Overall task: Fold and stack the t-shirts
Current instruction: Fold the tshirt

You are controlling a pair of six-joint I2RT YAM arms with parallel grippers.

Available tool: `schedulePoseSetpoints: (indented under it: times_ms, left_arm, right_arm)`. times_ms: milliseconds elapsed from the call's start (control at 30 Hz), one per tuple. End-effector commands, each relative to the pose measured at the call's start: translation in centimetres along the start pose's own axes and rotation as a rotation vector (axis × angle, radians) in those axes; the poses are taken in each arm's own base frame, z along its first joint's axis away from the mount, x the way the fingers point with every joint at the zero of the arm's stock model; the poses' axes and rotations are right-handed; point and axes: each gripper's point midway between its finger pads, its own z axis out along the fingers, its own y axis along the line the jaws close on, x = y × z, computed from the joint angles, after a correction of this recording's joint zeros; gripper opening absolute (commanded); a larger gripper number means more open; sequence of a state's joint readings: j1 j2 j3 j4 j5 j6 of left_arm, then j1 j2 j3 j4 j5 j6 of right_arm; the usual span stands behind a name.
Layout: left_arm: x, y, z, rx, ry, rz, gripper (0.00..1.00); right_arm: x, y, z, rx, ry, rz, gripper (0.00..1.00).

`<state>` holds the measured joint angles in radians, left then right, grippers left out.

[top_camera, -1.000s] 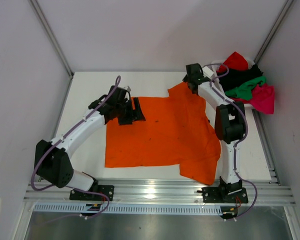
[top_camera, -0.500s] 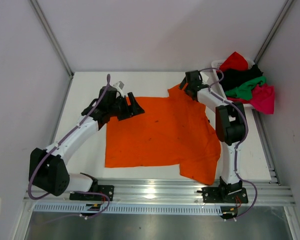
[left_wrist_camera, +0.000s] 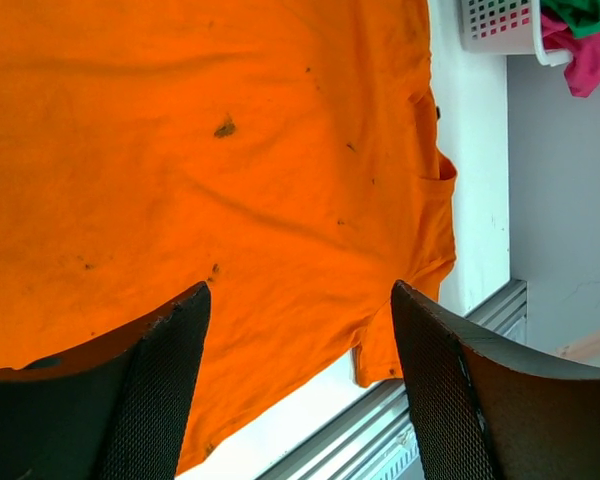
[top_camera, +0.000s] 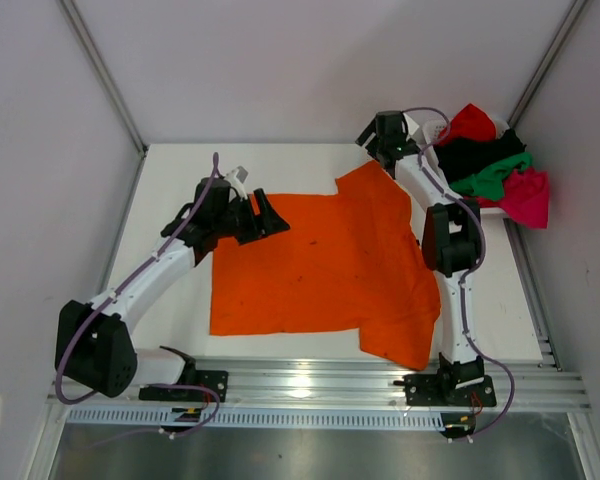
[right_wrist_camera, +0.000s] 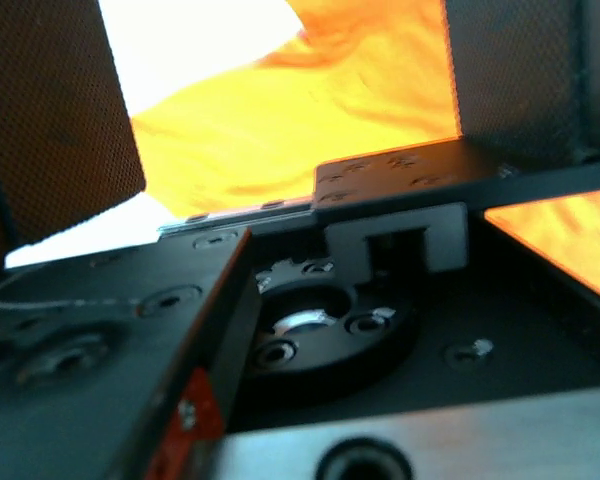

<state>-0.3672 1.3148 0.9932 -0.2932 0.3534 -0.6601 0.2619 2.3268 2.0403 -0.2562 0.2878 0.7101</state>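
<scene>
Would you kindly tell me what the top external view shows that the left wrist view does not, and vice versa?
Top external only: the right pincer near the far corner of the bright orange cloth t-shirt, plus the red cloth t-shirt and black cloth t-shirt on the pile. Left wrist only: the mesh-textured fingers of the left pincer and the holes in the white plastic basket. Both: that orange t-shirt spread flat under the open left pincer, plus the green cloth t-shirt and magenta-pink cloth t-shirt.
</scene>
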Motion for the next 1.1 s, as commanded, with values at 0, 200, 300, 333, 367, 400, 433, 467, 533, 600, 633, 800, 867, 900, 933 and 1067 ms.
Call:
schedulePoseSetpoints:
  times_ms: [0, 200, 300, 333, 367, 400, 433, 467, 533, 600, 633, 800, 867, 900, 933, 1067]
  left_arm:
    - [-0.2, -0.9, -0.9, 0.046, -0.023, -0.007, 0.75]
    - [0.6, -0.1, -1.3, 0.028, -0.025, -0.013, 0.75]
    - [0.9, 0.1, -1.4, 0.021, -0.021, -0.011, 0.75]
    - [0.9, 0.1, -1.5, 0.02, -0.022, -0.009, 0.75]
    - [1.0, 0.2, -1.4, 0.018, -0.02, -0.01, 0.75]
    - [1.0, 0.2, -1.4, 0.015, -0.019, -0.01, 0.75]
    - [1.0, 0.2, -1.5, 0.015, -0.019, -0.01, 0.75]
    - [1.0, 0.2, -1.5, 0.016, -0.018, -0.01, 0.74]
    - [1.1, 0.2, -1.6, 0.018, -0.015, -0.01, 0.74]
    - [1.0, 0.1, -1.8, 0.017, -0.019, -0.005, 0.74]
    - [1.2, 0.3, -1.8, 0.01, -0.017, -0.004, 0.74]
    - [1.1, 0.7, -2.4, -0.015, -0.035, 0.008, 0.74]
    - [1.0, 0.7, -2.7, -0.021, -0.043, 0.012, 0.74]
    - [1.0, 0.7, -2.7, -0.021, -0.045, 0.014, 0.74]
    - [1.0, 0.7, -2.8, -0.023, -0.046, 0.014, 0.74]
    - [0.9, 0.7, -3.1, -0.03, -0.057, 0.016, 0.74]
  right_arm:
    - [0.1, -1.6, 1.9, 0.104, 0.027, 0.092, 0.85]
    - [0.3, -3.6, 4.0, 0.182, 0.06, 0.348, 0.84]
    - [1.6, -3.8, 4.8, 0.168, 0.082, 0.408, 0.83]
    - [1.9, -3.8, 5.0, 0.168, 0.089, 0.424, 0.83]
    - [2.4, -3.9, 5.1, 0.171, 0.098, 0.426, 0.83]
    - [3.1, -3.8, 5.2, 0.169, 0.116, 0.427, 0.83]
    - [3.7, -4.1, 5.5, 0.176, 0.125, 0.428, 0.83]
    - [4.0, -4.1, 5.6, 0.172, 0.128, 0.432, 0.83]
    - [5.0, -4.5, 5.9, 0.176, 0.146, 0.437, 0.82]
    - [5.4, -4.4, 6.3, 0.161, 0.151, 0.449, 0.82]
    - [5.7, -4.1, 6.3, 0.153, 0.163, 0.452, 0.82]
    - [7.5, -4.4, 7.0, 0.159, 0.189, 0.457, 0.8]
    - [7.9, -4.5, 7.2, 0.16, 0.194, 0.457, 0.8]
    - [8.2, -4.6, 7.3, 0.16, 0.201, 0.455, 0.78]
    - [8.2, -4.7, 7.3, 0.161, 0.2, 0.455, 0.77]
    - [8.6, -5.2, 7.2, 0.177, 0.211, 0.442, 0.66]
